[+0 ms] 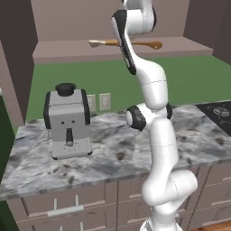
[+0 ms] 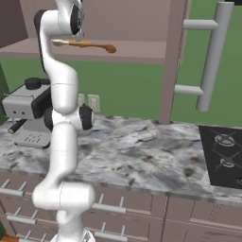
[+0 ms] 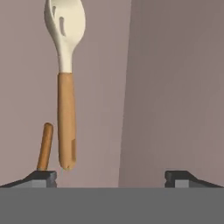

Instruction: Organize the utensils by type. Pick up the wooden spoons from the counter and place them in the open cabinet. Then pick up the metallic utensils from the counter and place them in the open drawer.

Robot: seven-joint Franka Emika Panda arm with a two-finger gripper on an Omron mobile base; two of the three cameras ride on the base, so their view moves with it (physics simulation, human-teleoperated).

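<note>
Jaws spread wide, gripping nothing, the gripper [image 3: 111, 176] is up at the open cabinet shelf [image 1: 180, 47]. Both wooden spoons lie on that shelf: the cream-bowled spoon [image 3: 65, 83] stretches away from the fingertips [image 3: 41, 177], and the orange-brown spoon [image 3: 45, 146] sits just beside its handle. Below, the marbled surface [image 1: 113, 153] carries a grey coffee machine [image 1: 67, 124].

Two base views flanking arm [image 1: 155, 135], sharing counter [image 1: 103, 158], hand view close on cabinet shelf [image 3: 175, 87]
</note>
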